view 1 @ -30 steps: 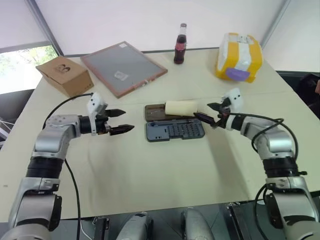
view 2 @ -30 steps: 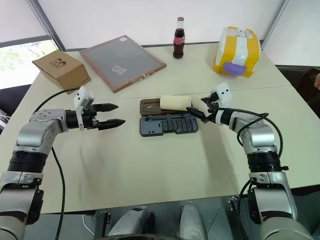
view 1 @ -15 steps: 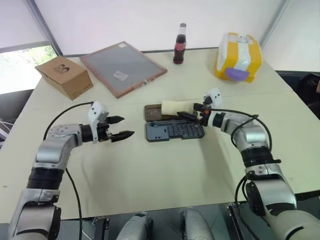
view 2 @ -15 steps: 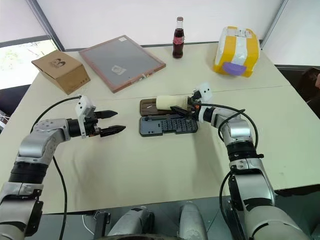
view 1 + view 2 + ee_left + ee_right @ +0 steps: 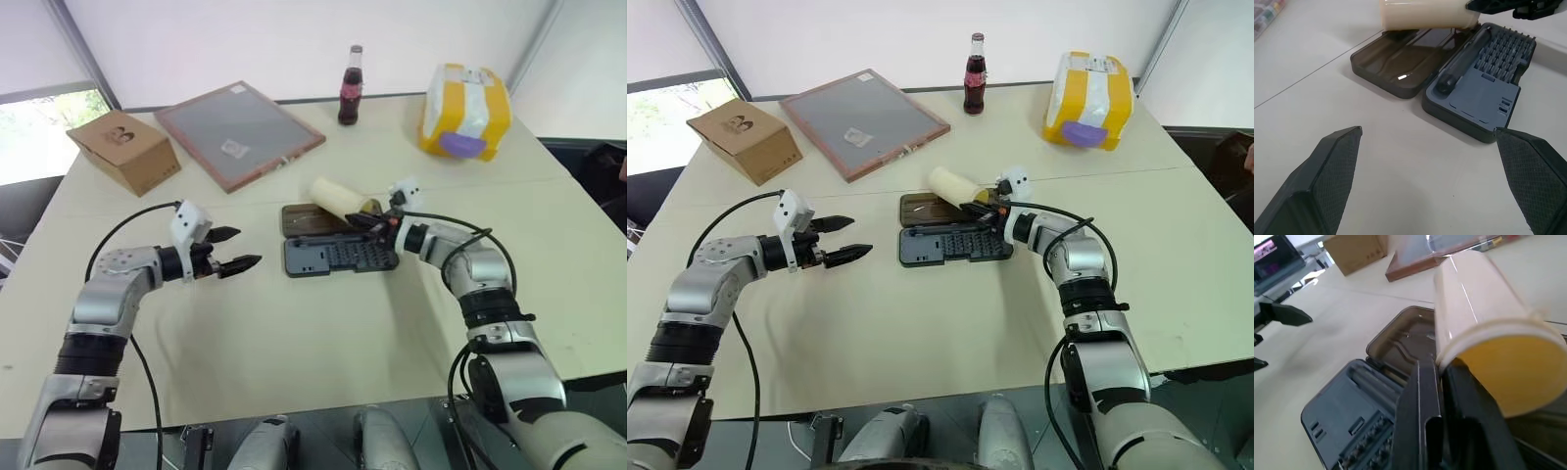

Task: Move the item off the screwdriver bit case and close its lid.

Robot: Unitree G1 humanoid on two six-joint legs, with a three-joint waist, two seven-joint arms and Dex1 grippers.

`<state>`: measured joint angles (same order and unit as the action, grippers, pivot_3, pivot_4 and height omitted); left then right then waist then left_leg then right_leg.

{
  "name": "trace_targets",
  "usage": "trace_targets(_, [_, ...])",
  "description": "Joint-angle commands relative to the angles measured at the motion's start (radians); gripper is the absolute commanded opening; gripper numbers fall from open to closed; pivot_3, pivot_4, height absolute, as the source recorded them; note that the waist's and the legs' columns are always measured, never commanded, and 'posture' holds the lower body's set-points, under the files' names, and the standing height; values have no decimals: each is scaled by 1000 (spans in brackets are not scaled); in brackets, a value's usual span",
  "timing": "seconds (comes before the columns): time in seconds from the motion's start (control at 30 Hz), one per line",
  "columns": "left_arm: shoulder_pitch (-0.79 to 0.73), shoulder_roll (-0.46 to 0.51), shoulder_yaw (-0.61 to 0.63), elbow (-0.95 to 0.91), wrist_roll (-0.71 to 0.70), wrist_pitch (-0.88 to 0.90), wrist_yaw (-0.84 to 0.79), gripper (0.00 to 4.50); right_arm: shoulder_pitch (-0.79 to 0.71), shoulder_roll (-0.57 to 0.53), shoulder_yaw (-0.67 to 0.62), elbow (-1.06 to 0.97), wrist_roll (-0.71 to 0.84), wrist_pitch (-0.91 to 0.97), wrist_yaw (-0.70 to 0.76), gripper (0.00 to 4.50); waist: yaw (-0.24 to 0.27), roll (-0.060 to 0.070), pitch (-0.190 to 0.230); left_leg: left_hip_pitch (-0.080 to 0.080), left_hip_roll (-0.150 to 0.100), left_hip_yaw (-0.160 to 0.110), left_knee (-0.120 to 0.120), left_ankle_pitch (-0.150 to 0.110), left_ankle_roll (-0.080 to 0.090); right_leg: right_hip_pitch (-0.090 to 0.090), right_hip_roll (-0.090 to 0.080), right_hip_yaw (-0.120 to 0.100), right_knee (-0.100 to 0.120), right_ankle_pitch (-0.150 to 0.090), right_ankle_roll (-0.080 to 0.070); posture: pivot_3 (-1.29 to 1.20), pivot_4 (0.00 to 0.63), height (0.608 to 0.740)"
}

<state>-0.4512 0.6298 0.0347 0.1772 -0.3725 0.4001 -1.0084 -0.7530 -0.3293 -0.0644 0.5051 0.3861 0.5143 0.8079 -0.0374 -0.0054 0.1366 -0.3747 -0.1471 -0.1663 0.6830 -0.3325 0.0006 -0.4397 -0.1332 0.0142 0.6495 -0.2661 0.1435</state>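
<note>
Head views: the case (image 5: 955,245) lies open mid-table, its dark grey tray nearest the robot and the lid (image 5: 926,207) folded flat behind it. The item (image 5: 953,186), a cream cylinder, sits tilted over the lid's right part, one end raised. The right gripper (image 5: 988,208) is at the item's lower end with its fingers brought together. The left gripper (image 5: 844,240) hangs over bare table well to the left of the case, fingers spread wide, holding nothing. A box (image 5: 743,140), a framed board (image 5: 865,118), a bottle (image 5: 974,87) and a yellow bag (image 5: 1090,100) stand at the far side, apart from the work.

Left wrist view: the tray (image 5: 1484,93) carries rows of small bits and a driver handle in its long slot; one plain section is bare. The lid's hollow holds nothing but the item's shadow and part of the item above it.

Right wrist view: the closed fingers (image 5: 1420,416) meet the rim of the item's yellow end face. The contact looks like a pinch on the rim, though a firm hold cannot be confirmed.

Assessment: the removal appears just begun. The item is not yet off the case, and the lid is not yet shut. Both steps are outstanding.
</note>
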Motion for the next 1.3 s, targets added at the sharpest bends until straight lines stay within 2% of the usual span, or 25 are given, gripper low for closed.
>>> trace_targets(0.03, [-8, 9, 16, -19, 3, -18, 2, 4500, -17, 6, -75, -89, 70, 34, -31, 19, -4, 0, 0, 0, 0, 0, 0, 0, 0, 0, 0, 0, 0, 0, 0, 0, 150, 740])
trace_targets(0.23, [-19, -4, 14, -24, 4, -22, 16, 4500, 41, -33, -243, -362, 113, 21, -239, 19, -4, 0, 0, -1, 0, 0, 0, 0, 0, -1, 0, 0, 0, 0, 0, 0, 150, 740])
trace_targets(0.43, [-67, -64, -5, -26, 21, -44, 60, 4500, 192, -136, -309, -451, -48, -117, -427, 19, 19, 0, 0, -1, -1, 0, 1, 0, 0, 0, 0, 0, 0, 0, 0, 0, 150, 740])
trace_targets(0.53, [-87, -112, -28, -20, 28, -59, 73, 4500, 257, -185, -297, -327, -163, -254, -486, 19, 20, 0, 0, 0, -1, 2, 1, 0, 0, 0, -1, 1, 0, 0, 0, 0, 150, 740])
trace_targets(0.67, [-86, -141, -44, -13, 38, -62, 71, 4500, 229, -210, -265, -112, -256, -414, -544, 19, 8, 0, 0, 0, 0, 4, 0, 0, 0, -1, -1, 1, 0, 0, 0, 0, 150, 740])
trace_targets(0.87, [-80, -146, -43, -12, 40, -65, 75, 4500, 184, -215, -260, 48, -260, -480, -556, 19, -8, 0, 0, 0, 0, 4, -1, 0, 0, -1, 0, 1, 0, 0, 0, 0, 150, 740])
trace_targets(0.97, [-75, -147, -40, -19, 38, -62, 82, 4500, 181, -208, -264, 77, -243, -489, -544, 861, -6, 0, 0, 0, 0, 4, 0, 0, 0, -1, 0, 1, 0, 0, 0, 0, 150, 740])
trace_targets(1.2, [-69, -147, -34, -28, 31, -57, 92, 4500, 187, -237, -247, 113, -293, -485, -598, 4333, -4, 0, 0, 0, 0, 3, 0, 0, 0, 0, 0, 1, 0, 0, 0, 0, 150, 740])
trace_targets(1.3, [-68, -143, -28, -26, 29, -62, 94, 4500, 241, -260, -259, -12, -290, -384, -605, 4427, -4, 0, 0, 0, 0, 3, 0, 0, 0, -1, 0, 1, 0, 0, 0, 0, 150, 740])
